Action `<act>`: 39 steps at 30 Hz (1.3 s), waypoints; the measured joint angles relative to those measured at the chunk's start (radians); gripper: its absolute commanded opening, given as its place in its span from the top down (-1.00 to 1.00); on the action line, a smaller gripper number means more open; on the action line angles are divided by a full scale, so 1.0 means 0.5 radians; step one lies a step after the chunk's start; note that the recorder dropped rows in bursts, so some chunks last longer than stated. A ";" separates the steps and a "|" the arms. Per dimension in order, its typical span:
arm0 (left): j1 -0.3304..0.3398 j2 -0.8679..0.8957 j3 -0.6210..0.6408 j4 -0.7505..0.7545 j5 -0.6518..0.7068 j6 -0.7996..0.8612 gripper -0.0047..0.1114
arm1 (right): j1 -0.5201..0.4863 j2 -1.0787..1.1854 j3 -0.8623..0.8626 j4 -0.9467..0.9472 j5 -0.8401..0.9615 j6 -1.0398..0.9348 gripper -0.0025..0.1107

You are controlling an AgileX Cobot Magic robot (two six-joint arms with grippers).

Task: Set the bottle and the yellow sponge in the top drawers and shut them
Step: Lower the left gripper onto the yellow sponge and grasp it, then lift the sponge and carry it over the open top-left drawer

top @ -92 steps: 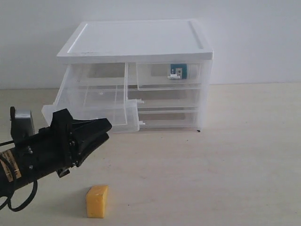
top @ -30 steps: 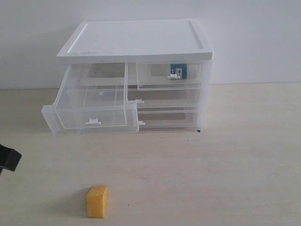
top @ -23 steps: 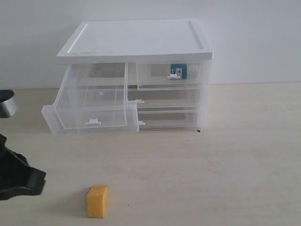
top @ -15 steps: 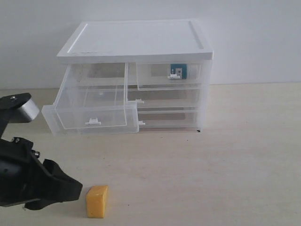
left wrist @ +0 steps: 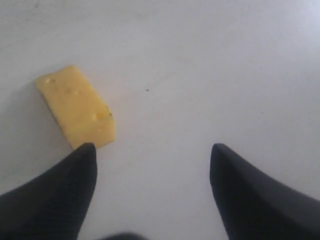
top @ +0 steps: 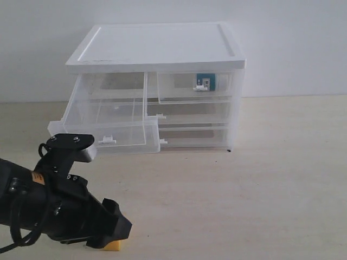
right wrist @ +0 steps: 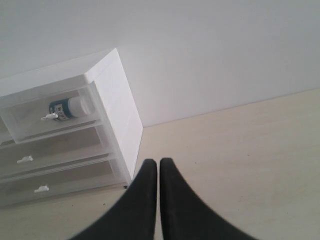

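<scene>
Now: left gripper [left wrist: 152, 150] is low over the table [top: 282, 179], jaws spread wide, nothing between them. Right gripper [right wrist: 159, 162] has its fingers pressed together, empty, well apart from the work. The yellow sponge [left wrist: 75, 107] rests on the table at about 7 o'clock from the cabinet [top: 157, 46], just beside 1 fingertip [left wrist: 80, 165] and not yet in the gap. The bottle [top: 206, 81] lies inside the closed top drawer [top: 184, 95] on the 3 o'clock side. The other top drawer [top: 108, 124], at 9 o'clock, stands pulled out and looks empty. Judgement: the sponge is foam, so light, soft, compressible, not slippery, not fragile. Take it across the 2 long faces near mid-length. A gentle squeeze should hold; a hard one would only crush it. The gripper must shift sideways to straddle it first.
</scene>
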 measured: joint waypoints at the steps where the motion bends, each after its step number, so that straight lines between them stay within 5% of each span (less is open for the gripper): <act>1: 0.000 0.034 0.000 0.004 -0.041 -0.019 -0.15 | 0.000 0.000 0.000 0.000 0.000 0.000 0.96; 20: -0.003 0.466 0.000 0.011 -0.441 -0.111 -0.12 | 0.000 0.000 0.000 0.000 0.000 0.000 0.96; 23: -0.003 0.508 0.000 0.011 -0.466 -0.113 0.09 | 0.000 0.000 0.000 0.000 0.000 0.000 0.96; 28: -0.003 0.527 0.000 0.011 -0.474 -0.116 0.86 | 0.000 0.000 0.000 0.000 0.000 0.000 0.96; 39: -0.003 0.237 -0.008 0.122 -0.127 -0.067 0.85 | 0.000 0.000 0.000 0.000 0.000 0.000 0.96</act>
